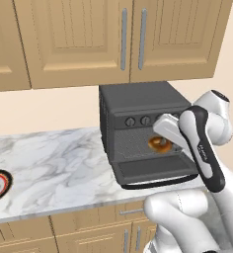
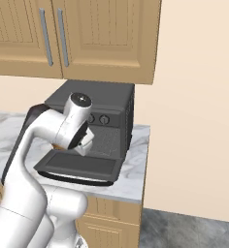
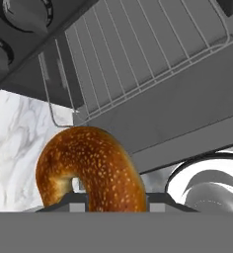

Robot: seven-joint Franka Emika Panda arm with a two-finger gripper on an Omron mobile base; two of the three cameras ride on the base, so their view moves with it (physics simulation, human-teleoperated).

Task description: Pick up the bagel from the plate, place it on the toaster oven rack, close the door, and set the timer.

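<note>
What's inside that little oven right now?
Inside the toaster oven sits a grey wire rack. The bagel is at its mouth, held in the gripper above the open door. The arm covers the cavity's right side.

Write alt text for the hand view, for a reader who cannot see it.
A seeded orange-brown bagel sits gripped in the claw, close to the camera. Beyond it the grey wire rack lies inside the dark toaster oven, with marble counter at left.
</note>
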